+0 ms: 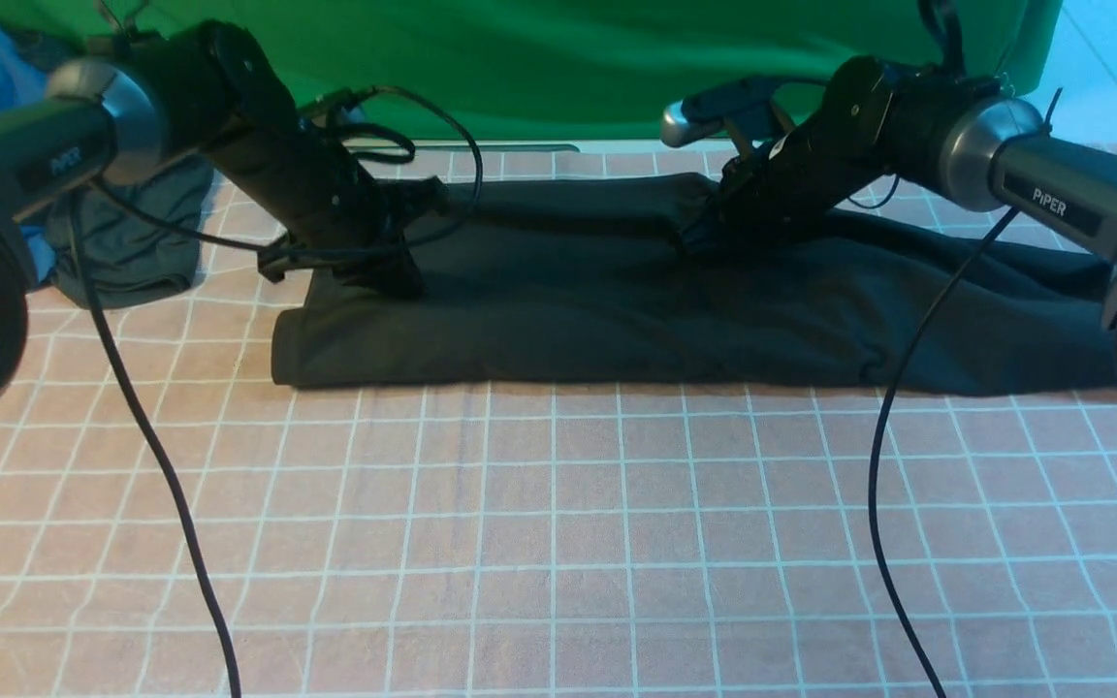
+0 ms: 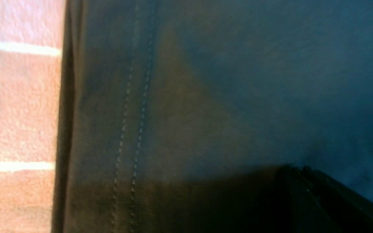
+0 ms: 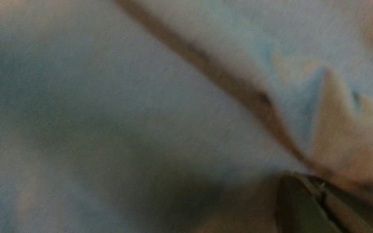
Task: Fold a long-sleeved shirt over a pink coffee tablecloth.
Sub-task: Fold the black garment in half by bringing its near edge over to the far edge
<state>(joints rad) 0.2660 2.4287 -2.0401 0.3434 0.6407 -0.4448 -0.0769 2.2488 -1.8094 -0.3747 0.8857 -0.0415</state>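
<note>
Left end effector (image 1: 401, 279) apparently near garment (image 1: 127, 247).

The shirt (image 1: 617, 301) lies across the far part of the tablecloth (image 1: 558, 543), with the left gripper (image 1: 401, 279) on its left end, the right gripper (image 1: 696, 242) right of its middle, a garment (image 1: 127, 247) to its left, and a backdrop (image 1: 558, 58) behind.

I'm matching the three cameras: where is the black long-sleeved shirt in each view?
Front view: long-sleeved shirt spans the middle.
Left wrist view: fills most of it, stitched hem showing.
Right wrist view: blurred, fills it.
Shared: pink coffee tablecloth at the shirt's edge, front and left wrist only.
</note>
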